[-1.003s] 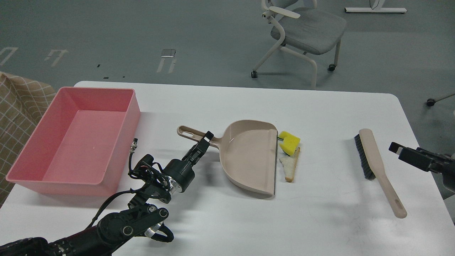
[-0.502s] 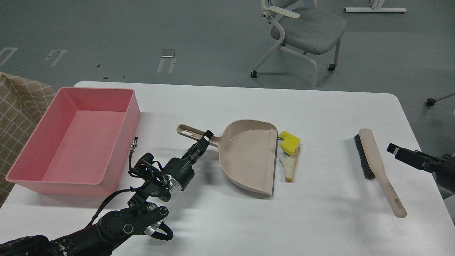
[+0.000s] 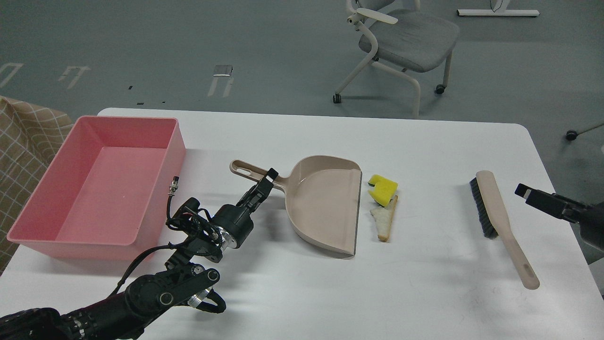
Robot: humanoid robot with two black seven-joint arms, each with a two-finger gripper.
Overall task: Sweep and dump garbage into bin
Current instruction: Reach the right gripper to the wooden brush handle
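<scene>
A yellow notched sponge block and a triangular half-slice of white bread lie together at the table's middle. Just left of them is the beige dustpan, its open edge a small gap away from them. My left gripper is shut on the dustpan's handle. The pink bin stands at the far left and holds nothing that I can see. A beige brush with black bristles lies flat at the right. My right gripper hovers just right of the brush head; its fingers cannot be told apart.
The white table ends in a straight far edge with rounded corners. A grey office chair stands on the floor behind the table. A checked beige cloth hangs off the left side beyond the bin.
My left gripper has drawn the dustpan to the left and a little away, opening a gap between its edge and the garbage. The right gripper has hardly moved.
</scene>
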